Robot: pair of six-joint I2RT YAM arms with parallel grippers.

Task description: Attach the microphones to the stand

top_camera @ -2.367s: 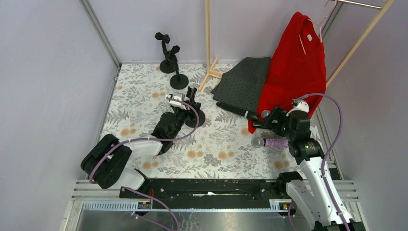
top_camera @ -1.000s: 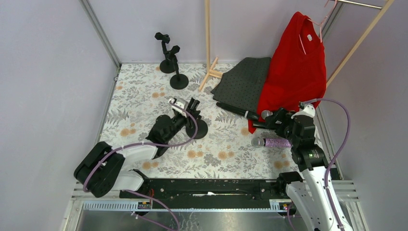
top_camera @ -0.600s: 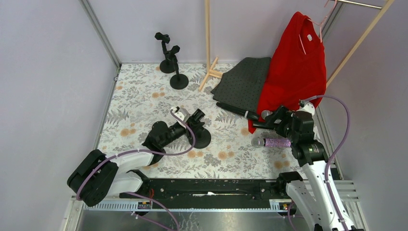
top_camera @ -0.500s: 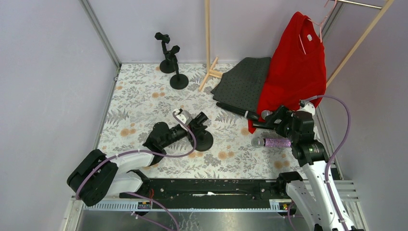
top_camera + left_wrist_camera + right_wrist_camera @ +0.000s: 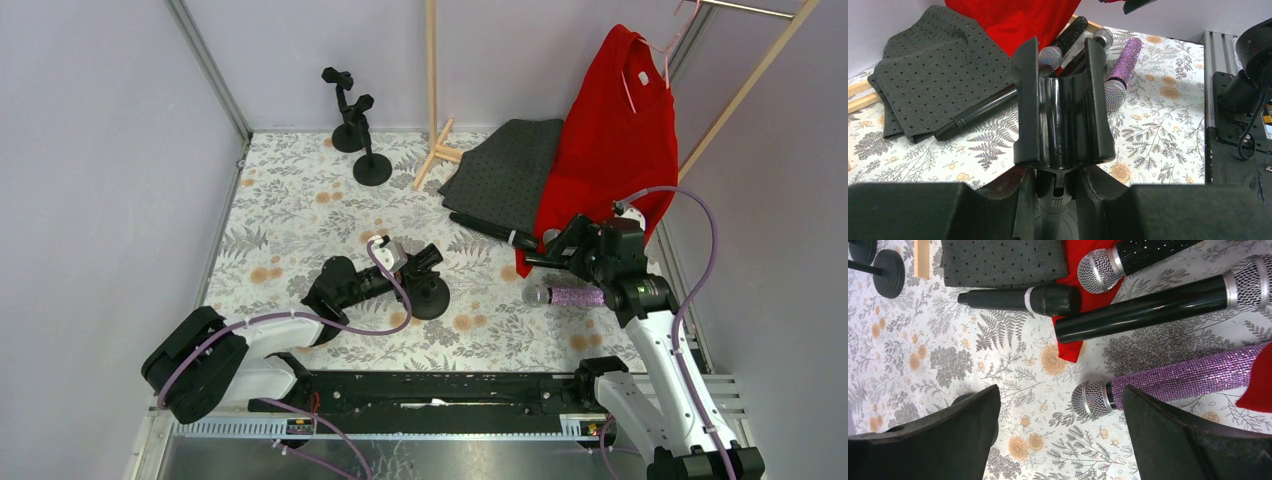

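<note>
My left gripper (image 5: pixel 404 274) is shut on the stem (image 5: pixel 1055 202) of a black microphone stand (image 5: pixel 430 296). Its U-shaped clip (image 5: pixel 1063 120) stands empty just above my fingers. Three microphones lie on the floral table at the right: a glittery purple one (image 5: pixel 566 296) (image 5: pixel 1188 374), a smooth black one (image 5: pixel 1148 305) and a glittery black one (image 5: pixel 1140 252) on the red cloth. My right gripper (image 5: pixel 553 250) (image 5: pixel 1060 415) hovers open above them. The purple mesh head (image 5: pixel 1089 399) lies between its fingers, nearer the right one.
Two more black stands (image 5: pixel 348 128) (image 5: pixel 371 165) are at the back. A black stick with a dark head (image 5: pixel 1018 298) lies by a grey dotted cloth (image 5: pixel 505 170). A red shirt (image 5: pixel 610 140) hangs from a wooden rack (image 5: pixel 432 80). Walls close the sides.
My left gripper has dragged the stand toward the near right, closer to the microphones. My right gripper has shifted slightly and stays open above them.
</note>
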